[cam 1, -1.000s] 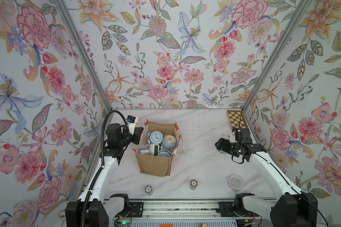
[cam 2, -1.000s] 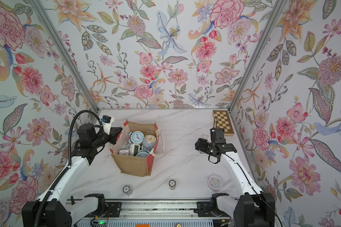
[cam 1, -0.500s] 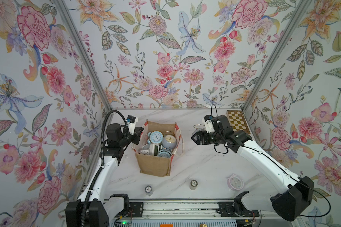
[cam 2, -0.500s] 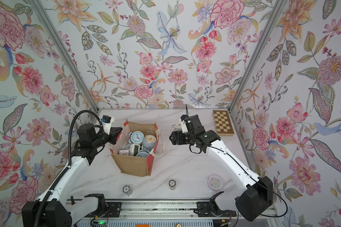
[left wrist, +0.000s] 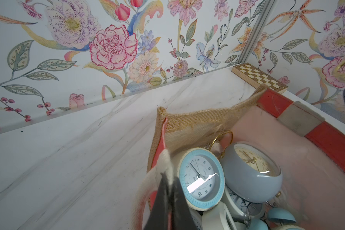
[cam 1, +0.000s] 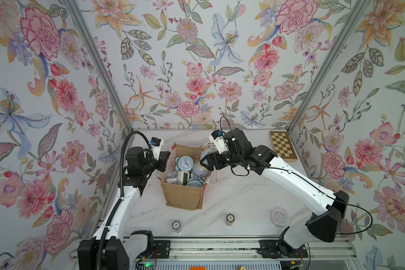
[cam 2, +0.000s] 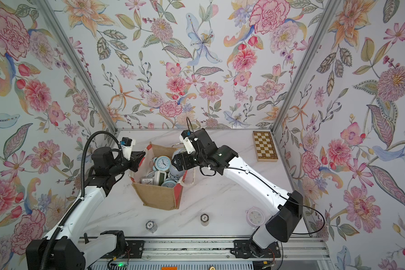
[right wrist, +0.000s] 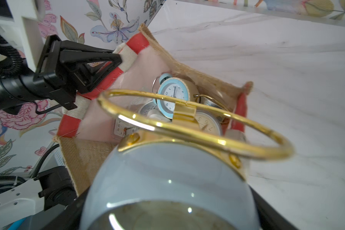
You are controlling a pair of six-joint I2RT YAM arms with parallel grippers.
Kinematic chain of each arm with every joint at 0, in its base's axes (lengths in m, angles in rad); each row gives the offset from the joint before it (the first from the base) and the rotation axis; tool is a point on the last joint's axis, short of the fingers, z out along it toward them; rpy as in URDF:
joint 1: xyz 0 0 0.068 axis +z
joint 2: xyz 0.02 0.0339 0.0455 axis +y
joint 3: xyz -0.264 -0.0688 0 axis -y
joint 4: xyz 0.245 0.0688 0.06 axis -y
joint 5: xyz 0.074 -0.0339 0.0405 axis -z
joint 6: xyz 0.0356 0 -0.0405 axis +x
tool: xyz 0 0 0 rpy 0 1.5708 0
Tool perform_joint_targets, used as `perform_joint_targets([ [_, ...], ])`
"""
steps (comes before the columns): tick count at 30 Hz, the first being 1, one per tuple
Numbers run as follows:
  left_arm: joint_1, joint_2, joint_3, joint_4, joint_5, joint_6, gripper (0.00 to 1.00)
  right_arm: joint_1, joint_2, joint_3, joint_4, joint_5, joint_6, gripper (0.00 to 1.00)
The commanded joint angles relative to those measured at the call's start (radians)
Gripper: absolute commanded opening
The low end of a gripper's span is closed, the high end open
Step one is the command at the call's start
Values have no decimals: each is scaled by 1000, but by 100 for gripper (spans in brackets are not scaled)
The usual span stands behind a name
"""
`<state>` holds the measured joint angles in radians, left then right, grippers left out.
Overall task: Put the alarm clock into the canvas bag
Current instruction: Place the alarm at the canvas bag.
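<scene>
The canvas bag (cam 1: 182, 196) (cam 2: 158, 195) stands open on the marble table, with several alarm clocks inside. My left gripper (cam 1: 167, 155) (left wrist: 167, 177) is shut on its whitish strap handle (left wrist: 164, 161) at the left rim. My right gripper (cam 1: 205, 161) (right wrist: 167, 219) is shut on a grey-blue alarm clock (right wrist: 167, 179) with a gold ring handle (right wrist: 187, 127), held just above the bag's right rim. In both top views the gripper hides most of that clock (cam 2: 177, 153). A blue-rimmed clock (left wrist: 200, 179) and a grey one (left wrist: 251, 175) lie on top inside.
A wooden chessboard box (cam 1: 283, 146) lies at the back right. A pale lilac round clock (cam 1: 279, 216) lies near the front right, by the right arm's base. Two small cylinders (cam 1: 176, 225) (cam 1: 230, 218) stand along the front edge.
My right arm has swung left from the table's right side to the bag's right rim, carrying the clock. The left gripper and the bag have stayed put.
</scene>
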<state>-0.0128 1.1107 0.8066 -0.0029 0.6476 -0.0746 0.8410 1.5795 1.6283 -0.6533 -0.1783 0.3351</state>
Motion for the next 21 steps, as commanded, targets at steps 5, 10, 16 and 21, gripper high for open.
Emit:
perform_joint_targets([
  [5,-10,-14,8,43,15,7,0,81,146,152,16,-99,-1,62],
  [10,-12,-14,8,43,14,7,0,129,257,227,17,-148,10,62],
  [16,-10,-17,6,43,8,10,0,161,353,270,17,-193,22,62],
  [21,-10,-21,5,43,4,11,0,170,391,258,17,-199,30,63],
])
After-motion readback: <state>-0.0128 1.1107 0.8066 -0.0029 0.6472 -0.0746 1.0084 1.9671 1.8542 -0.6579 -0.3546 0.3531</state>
